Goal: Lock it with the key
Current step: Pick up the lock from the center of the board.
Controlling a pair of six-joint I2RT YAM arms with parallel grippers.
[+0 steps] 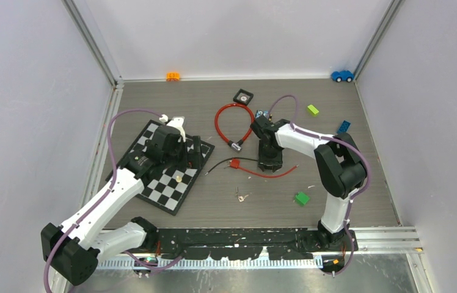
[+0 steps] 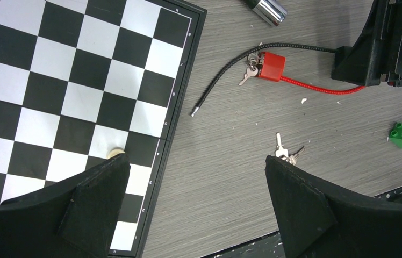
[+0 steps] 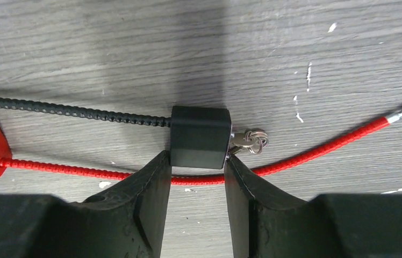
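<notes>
From above, your right gripper (image 1: pixel 270 161) is down on the table (image 1: pixel 348 201), just right of the red padlock (image 1: pixel 234 163), while the left gripper (image 1: pixel 171 141) hangs over the chessboard (image 1: pixel 164 194).

Left wrist view: its jaws stand wide apart and empty, with a loose key bunch (image 2: pixel 285 153) lying on the table by the right-hand finger.

Right wrist view: the black cable lock (image 3: pixel 200 134), with the key (image 3: pixel 250 141) already in its right side, sits between the half-closed fingers (image 3: pixel 150 183). They meet only its near corners, and whether they pinch it yet cannot be told. Reach further over the body before squeezing, keep off the red cable (image 3: pixel 317 150), and leave the key end free for turning.
</notes>
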